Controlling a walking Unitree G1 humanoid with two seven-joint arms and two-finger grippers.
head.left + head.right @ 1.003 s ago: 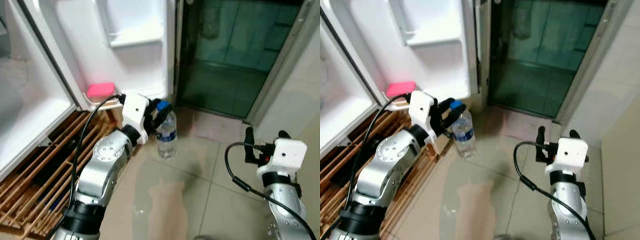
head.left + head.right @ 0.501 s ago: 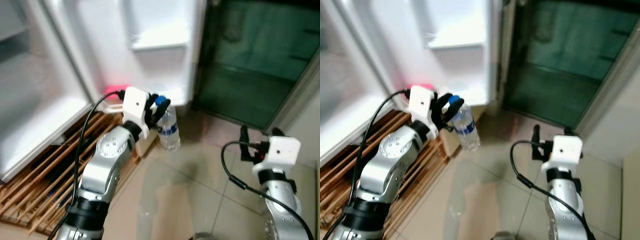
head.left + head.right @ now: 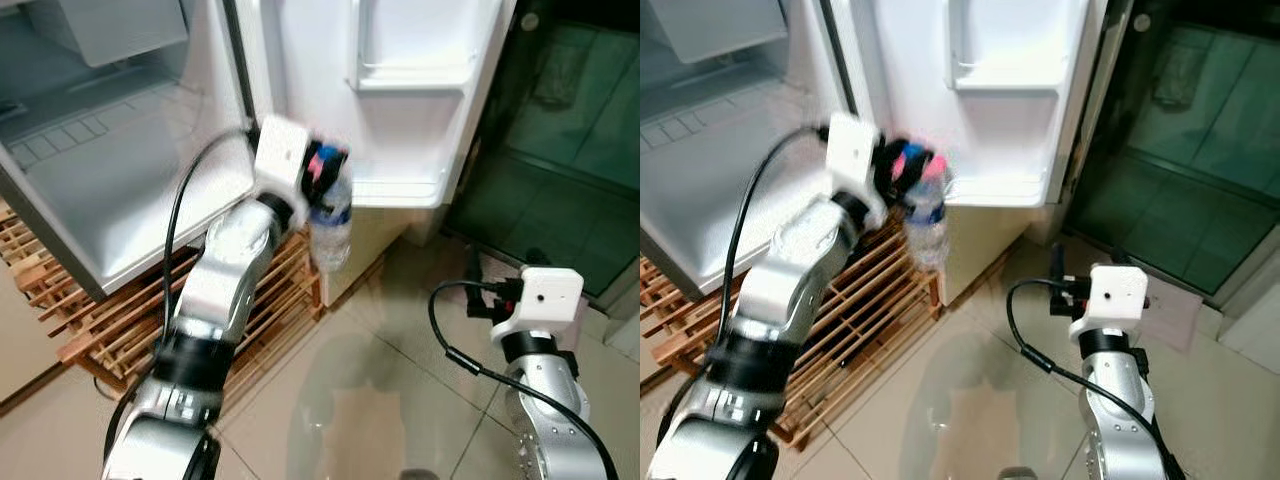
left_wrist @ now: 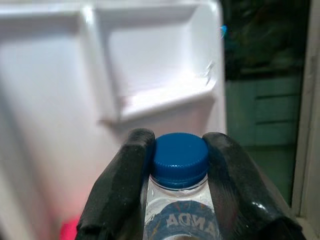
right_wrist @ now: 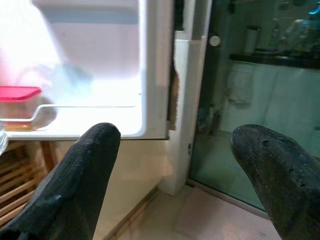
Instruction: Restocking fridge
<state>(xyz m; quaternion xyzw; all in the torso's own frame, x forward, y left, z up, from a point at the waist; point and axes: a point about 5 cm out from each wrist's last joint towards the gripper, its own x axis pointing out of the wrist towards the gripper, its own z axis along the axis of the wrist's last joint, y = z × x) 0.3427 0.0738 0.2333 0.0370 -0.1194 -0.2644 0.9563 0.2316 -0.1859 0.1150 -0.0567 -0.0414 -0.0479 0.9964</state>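
Left wrist view: left gripper [image 4: 179,165] clenched on the water bottle [image 4: 180,220] just under its blue cap [image 4: 180,159].

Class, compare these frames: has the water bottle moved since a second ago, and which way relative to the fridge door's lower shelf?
Yes. The left gripper has lifted the water bottle higher, up to the lower door shelf.

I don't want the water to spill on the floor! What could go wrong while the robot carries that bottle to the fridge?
1. The left pincer pinches the water bottle just at its blue cap, so the hanging body might swing and slip out.
2. The bottle hangs close to the door shelf; it could bump the shelf's edge.
3. A red-lidded container already sits on that shelf, so the bottle might knock it.
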